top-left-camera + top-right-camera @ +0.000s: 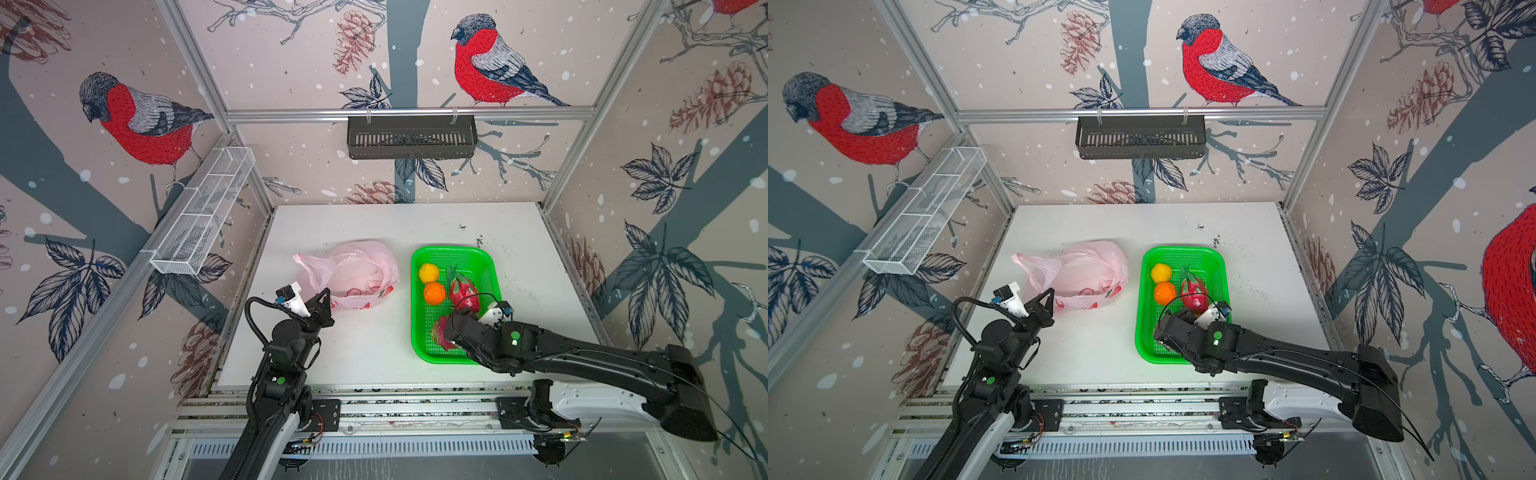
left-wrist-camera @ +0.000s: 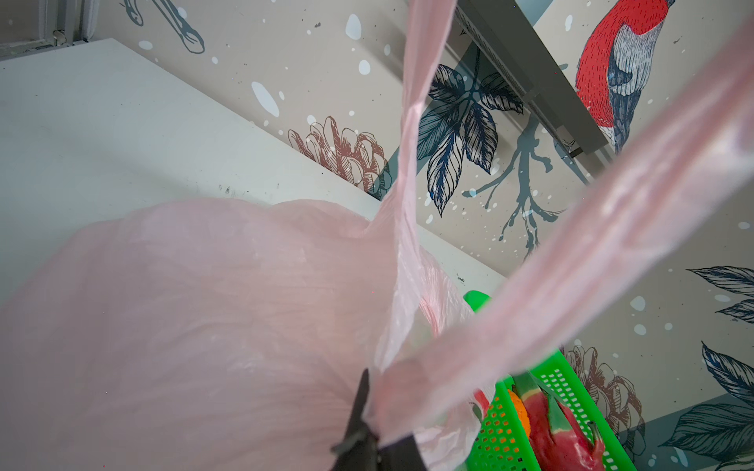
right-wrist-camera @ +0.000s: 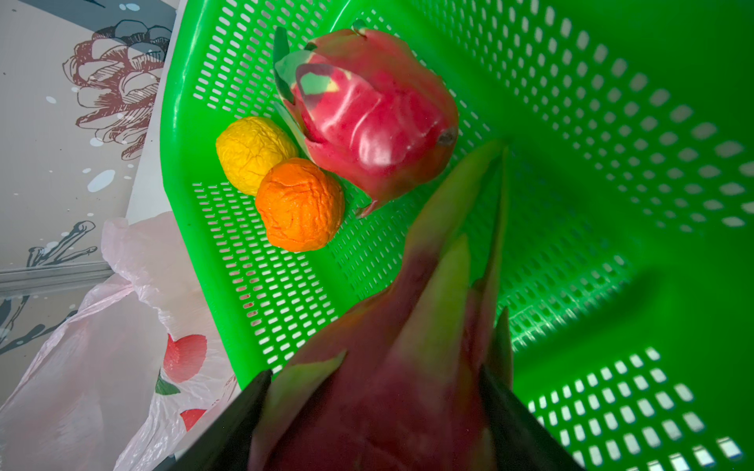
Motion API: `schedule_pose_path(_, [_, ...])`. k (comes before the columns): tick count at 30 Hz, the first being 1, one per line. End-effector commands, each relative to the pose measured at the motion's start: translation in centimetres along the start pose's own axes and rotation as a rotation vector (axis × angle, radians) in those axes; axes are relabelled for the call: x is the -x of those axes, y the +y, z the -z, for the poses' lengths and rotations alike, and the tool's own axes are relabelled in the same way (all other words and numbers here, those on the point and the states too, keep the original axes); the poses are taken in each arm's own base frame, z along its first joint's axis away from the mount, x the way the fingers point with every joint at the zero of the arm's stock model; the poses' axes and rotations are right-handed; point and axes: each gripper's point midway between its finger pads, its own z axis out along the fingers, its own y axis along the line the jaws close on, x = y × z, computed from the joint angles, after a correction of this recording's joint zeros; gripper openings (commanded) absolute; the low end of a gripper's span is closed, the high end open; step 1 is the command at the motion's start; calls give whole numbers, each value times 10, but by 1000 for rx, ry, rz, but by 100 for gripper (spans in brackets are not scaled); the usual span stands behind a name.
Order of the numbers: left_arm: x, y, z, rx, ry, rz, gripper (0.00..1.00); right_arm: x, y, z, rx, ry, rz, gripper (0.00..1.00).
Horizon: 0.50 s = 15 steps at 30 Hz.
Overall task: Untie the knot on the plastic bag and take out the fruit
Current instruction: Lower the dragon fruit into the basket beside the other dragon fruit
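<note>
- The left claw (image 1: pixel 326 296) is pinched tight on a handle strip (image 2: pixel 612 228) of the plastic bag (image 1: pixel 353 266), at the bag's near edge on the side away from the green basket (image 1: pixel 453 250).
- The right claw (image 3: pixel 373 387) grips a dragon fruit (image 3: pixel 440 253) across its body, over the basket's near end.
- That fruit's green scales point away from the claw, toward the basket's far end.
- The bag lies slumped on the tabletop (image 1: pixel 374 345), just beside the basket's left wall.
- In the basket, a second dragon fruit (image 1: pixel 464 293) lies lengthwise, green tip toward the far rim. An orange ball (image 1: pixel 434 293) and a yellow ball (image 1: pixel 428 273) touch each other beside it, along the bag-side wall.
</note>
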Motion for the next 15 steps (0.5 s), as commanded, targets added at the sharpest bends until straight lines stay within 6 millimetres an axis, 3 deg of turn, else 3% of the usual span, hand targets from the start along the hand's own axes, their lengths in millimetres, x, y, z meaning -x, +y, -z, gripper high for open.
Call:
schedule_pose_path(1, [10,-10,0,-45,-38,-8,0,5,-4,-2,-10,-34,-20,38])
schedule_pose_path(15, [8,-9,-1,-40,-29,-10,0,5,-11,-17,-34,-54,-35,39])
